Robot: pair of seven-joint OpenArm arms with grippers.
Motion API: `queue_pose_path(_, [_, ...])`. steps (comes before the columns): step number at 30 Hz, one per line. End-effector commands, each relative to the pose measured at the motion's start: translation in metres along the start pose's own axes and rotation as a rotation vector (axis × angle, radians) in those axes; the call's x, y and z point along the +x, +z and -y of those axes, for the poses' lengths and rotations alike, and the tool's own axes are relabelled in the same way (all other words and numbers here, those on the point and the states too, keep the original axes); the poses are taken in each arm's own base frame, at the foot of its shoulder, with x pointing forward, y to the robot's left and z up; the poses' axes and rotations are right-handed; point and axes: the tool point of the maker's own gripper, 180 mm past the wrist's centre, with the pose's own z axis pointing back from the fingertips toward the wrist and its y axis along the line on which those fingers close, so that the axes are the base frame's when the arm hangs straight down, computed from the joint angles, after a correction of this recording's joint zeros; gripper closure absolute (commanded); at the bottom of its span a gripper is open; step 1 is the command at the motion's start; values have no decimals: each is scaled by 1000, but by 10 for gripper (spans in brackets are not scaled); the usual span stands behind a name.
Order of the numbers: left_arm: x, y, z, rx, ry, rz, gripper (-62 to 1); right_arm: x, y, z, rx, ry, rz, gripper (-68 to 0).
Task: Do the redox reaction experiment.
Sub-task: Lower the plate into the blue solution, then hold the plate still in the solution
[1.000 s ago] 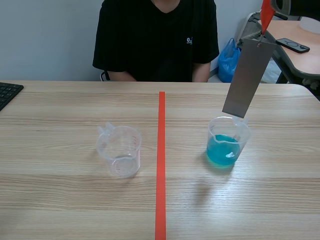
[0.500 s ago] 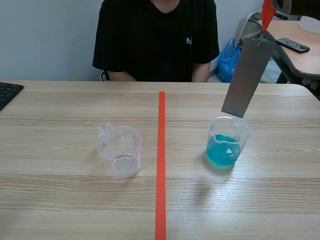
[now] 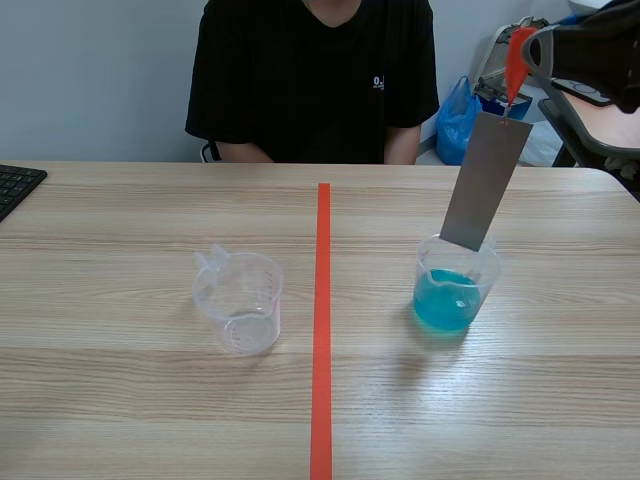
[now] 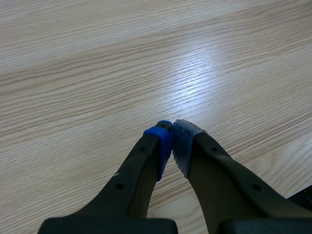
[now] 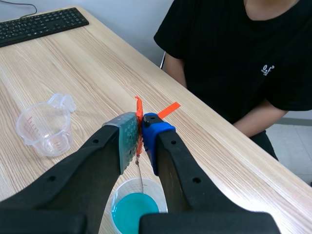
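A grey metal strip hangs tilted from an orange-red tag, its lower end at the rim of the beaker of blue liquid. My right gripper is shut on that tag; in the right wrist view the strip shows edge-on as a thin line over the blue beaker. An empty clear measuring cup stands left of the red tape line, also visible as the cup in the right wrist view. My left gripper is shut on nothing above bare wood, outside the scene view.
A person in a black shirt sits across the table. A black keyboard lies at the far left edge. A red tape line divides the table. A side desk with a phone stands at the back right.
The right arm has lowered the strip slightly, so its lower end now reaches the blue beaker's rim.
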Motion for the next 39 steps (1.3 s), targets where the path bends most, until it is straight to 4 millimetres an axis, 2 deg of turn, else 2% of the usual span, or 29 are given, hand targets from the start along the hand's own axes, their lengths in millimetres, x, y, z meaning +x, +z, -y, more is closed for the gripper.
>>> queue_pose_path(1, [15,-2,-7,6,-17,44,-31,6,0,3,-5,10,25,-15])
queue_pose_path(13, [15,-2,-7,6,-17,45,-31,-34,-14,7,-36,-26,-16,-15])
queue_pose_path(28, [15,-2,-7,6,-17,45,-31,-94,-25,8,-52,-47,-82,-15])
queue_pose_path(39, [15,-2,-7,6,-17,45,-31,-100,-26,6,-48,-36,-98,-15])
